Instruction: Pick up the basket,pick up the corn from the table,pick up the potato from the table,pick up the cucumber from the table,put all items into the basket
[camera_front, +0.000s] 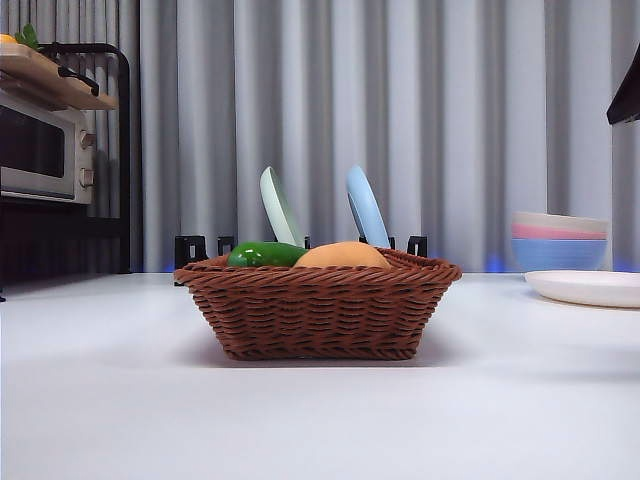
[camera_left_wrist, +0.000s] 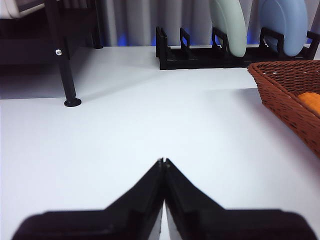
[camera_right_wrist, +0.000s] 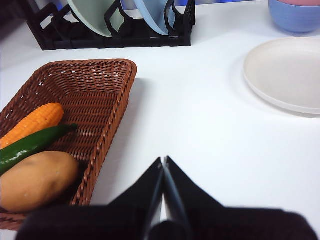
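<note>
The shallow reddish-brown woven wicker basket (camera_front: 317, 305) stood on the plain white bench (camera_front: 110, 400), and all three vegetables already lay inside it: the ridged orange-yellow plastic corn (camera_right_wrist: 34, 122), the glossy dark green curved cucumber (camera_right_wrist: 30, 145) and the smooth tan egg-shaped potato (camera_right_wrist: 35, 180), side by side with their long axes roughly parallel, the cucumber between the other two and touching both. By that lie, the loading looked done, and any remaining move would concern the basket itself.

The right gripper (camera_right_wrist: 163, 161) hovered over bare bench just beside the basket's near wall, its fingers pressed closed on nothing; the basket lay off to one side of them, not ahead. The left gripper (camera_left_wrist: 163, 161), also closed and empty, hung farther off on the opposite side, with only a corner of the basket in its view. The right arm seemed the nearer.

From the front, the corn was hidden behind the rim and the potato. The left wrist view showed only an orange sliver inside the basket. A black plate rack (camera_right_wrist: 117, 32) stood behind.
</note>
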